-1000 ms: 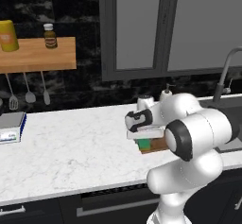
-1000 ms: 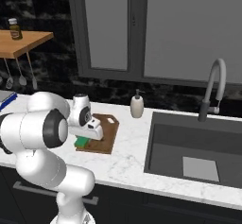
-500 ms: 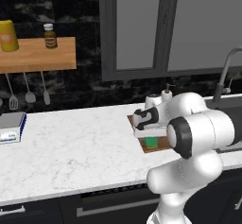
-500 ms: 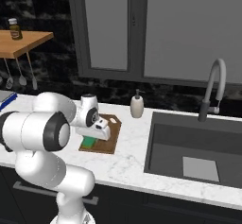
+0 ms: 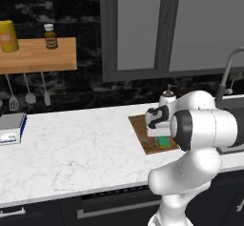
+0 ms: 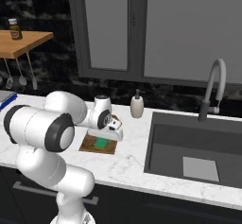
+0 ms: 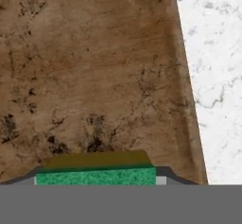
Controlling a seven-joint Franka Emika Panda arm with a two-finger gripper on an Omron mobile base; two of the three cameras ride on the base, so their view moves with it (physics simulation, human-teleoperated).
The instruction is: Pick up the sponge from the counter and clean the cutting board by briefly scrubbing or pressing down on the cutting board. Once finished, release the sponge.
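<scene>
The dark brown cutting board (image 5: 142, 130) lies on the white marble counter (image 5: 76, 148) in front of the arm. My gripper (image 5: 160, 133) points down over the board's near right part, shut on the sponge (image 5: 164, 140), whose green layer shows under the hand. From the right base view the sponge (image 6: 100, 143) sits low on the cutting board (image 6: 89, 147) under the gripper (image 6: 107, 136). In the hand view the sponge (image 7: 97, 167) is clamped in the gripper (image 7: 97, 180), with the cutting board (image 7: 90, 67) right behind it and counter (image 7: 215, 76) to the right. Whether the sponge presses on the wood I cannot tell.
A soap dispenser (image 6: 137, 106) stands behind the board. The sink (image 6: 189, 147) with its faucet (image 6: 212, 90) lies to the right. A grey-and-blue box (image 5: 10, 128) rests at the counter's far left, under a wooden shelf (image 5: 38, 54) with hanging utensils.
The hand has carried the sponge to the right, from the board's left edge onto the board, and stayed at about the same height. The jaws have stayed shut on it.
</scene>
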